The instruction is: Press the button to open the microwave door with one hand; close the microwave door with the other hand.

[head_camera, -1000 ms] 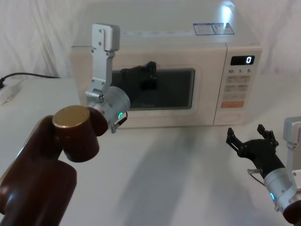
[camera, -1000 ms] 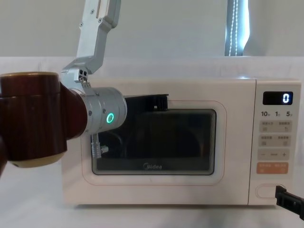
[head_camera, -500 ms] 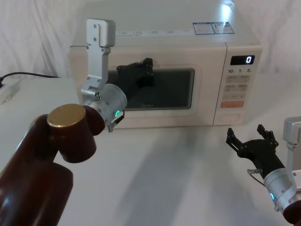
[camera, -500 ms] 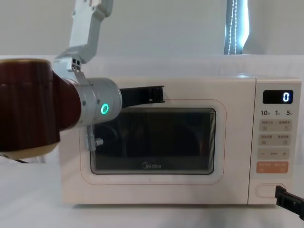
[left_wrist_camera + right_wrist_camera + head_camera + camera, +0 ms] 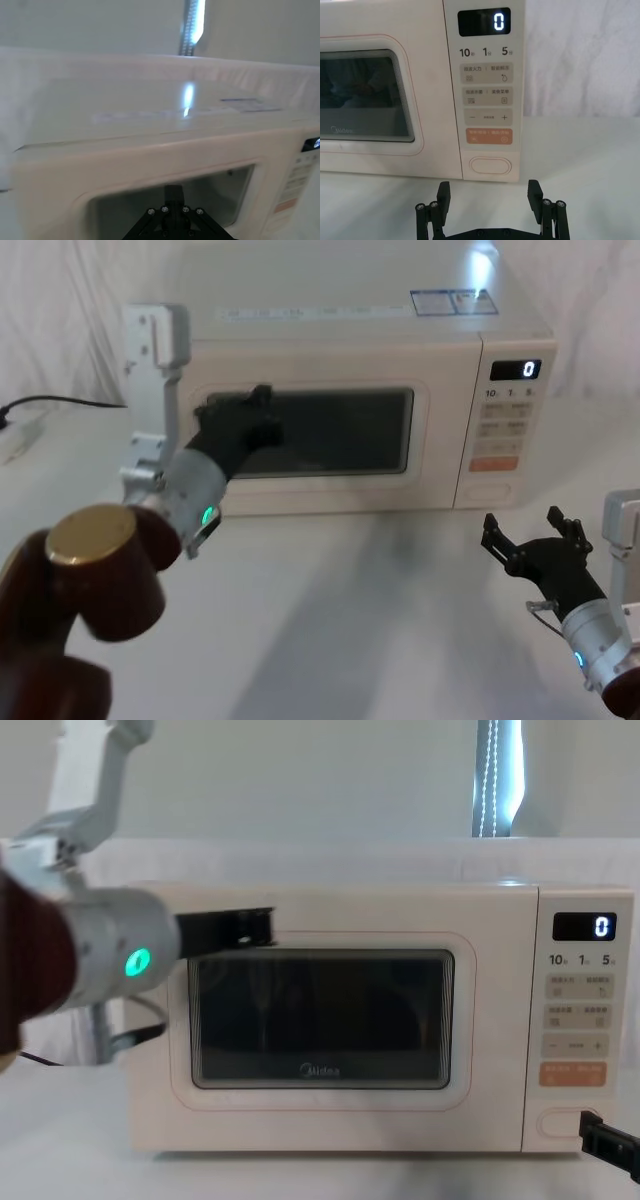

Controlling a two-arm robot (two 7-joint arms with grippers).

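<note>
While its black display [image 5: 484, 22] reads "0", the cream-white boxy countertop microwave [image 5: 340, 330] stands on the white table [image 5: 330, 610] with its long side running left to right and its front toward the robot. Its large cream-white door with the dark glass window [image 5: 320, 1020] sits flush and carries a grey "Midea" logo [image 5: 320, 1071]. The panel shows "10", "1" and "5", one orange rectangular key [image 5: 488, 136] and one wide cream-white oval button [image 5: 490, 165] lying crosswise at the bottom. The long black left gripper on a silver wrist with a green ring light [image 5: 235, 425] is at the door's upper left corner; whether its fingers are spread or closed I cannot tell. The black right gripper [image 5: 490, 195] hovers released, fingers spread, low in front of the button, apart from it.
</note>
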